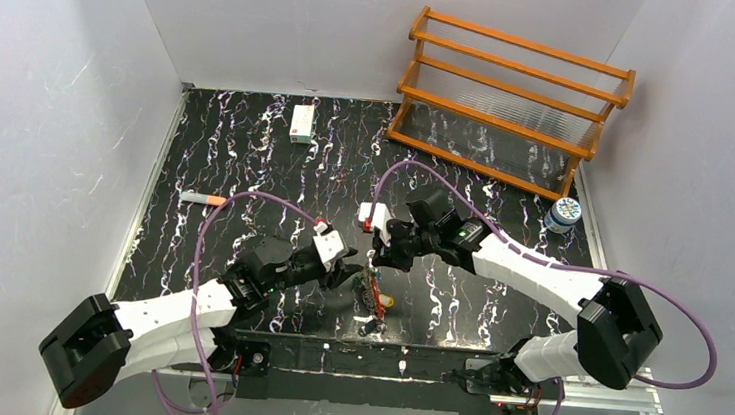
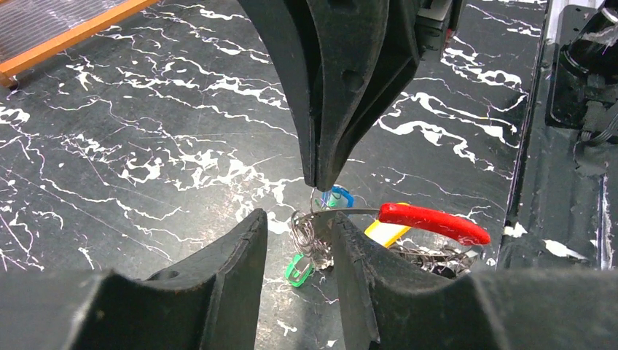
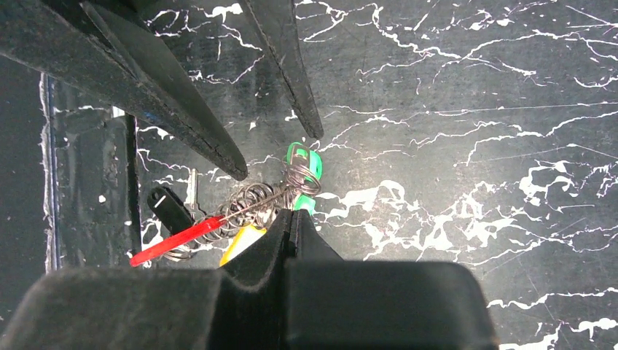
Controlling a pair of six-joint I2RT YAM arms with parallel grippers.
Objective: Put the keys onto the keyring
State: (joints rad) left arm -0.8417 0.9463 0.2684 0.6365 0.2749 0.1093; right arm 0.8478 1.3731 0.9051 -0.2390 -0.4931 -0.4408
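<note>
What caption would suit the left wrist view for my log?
Open left gripper beside keyring, right gripper shut on its wire, blue tag and green tag close by.

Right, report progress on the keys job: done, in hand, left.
Done: nothing confirmed; the green key and blue key lie against wire coils of the keyring, threading unclear. In hand: the right gripper, jaws shut, pinches that wire; the left gripper is open beside it. Left: likely threading both keys.

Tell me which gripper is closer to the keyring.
Right. The right gripper is pinched shut on the keyring wire; the left gripper is open, its fingertips just short of the wire coil.
</note>
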